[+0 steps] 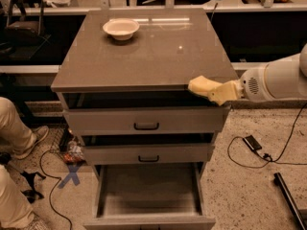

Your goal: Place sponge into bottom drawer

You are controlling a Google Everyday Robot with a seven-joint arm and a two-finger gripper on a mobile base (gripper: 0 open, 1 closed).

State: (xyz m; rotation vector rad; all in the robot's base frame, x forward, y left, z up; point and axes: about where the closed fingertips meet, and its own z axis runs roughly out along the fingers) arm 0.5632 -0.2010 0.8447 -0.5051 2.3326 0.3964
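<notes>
Pale yellow sponge (202,86) sits mid-right of frame, at the front right corner of the grey worktop (144,56), overhanging the edge; can't tell if it touches the surface. End effector (221,93) comes in from the right edge of frame, clamped on the sponge's right end, the fingers similar in tone to the sponge. White arm (278,78) runs horizontally behind it to the right border.

White bowl (121,28) is upper left on the worktop, upright, well apart from the sponge.

Grey cabinet: top drawer (144,120) and middle drawer (146,153) each slightly ajar, w/ black bar handles. Bottom drawer (148,220) is pulled far out at bottom centre, plain flat floor showing, well below the sponge and to its left.

Floor: blue X mark (70,176) lower left, the only marking I can make out. Black cable (240,158) lies lower right. Person's leg (14,123) in beige trousers is at the left edge.
</notes>
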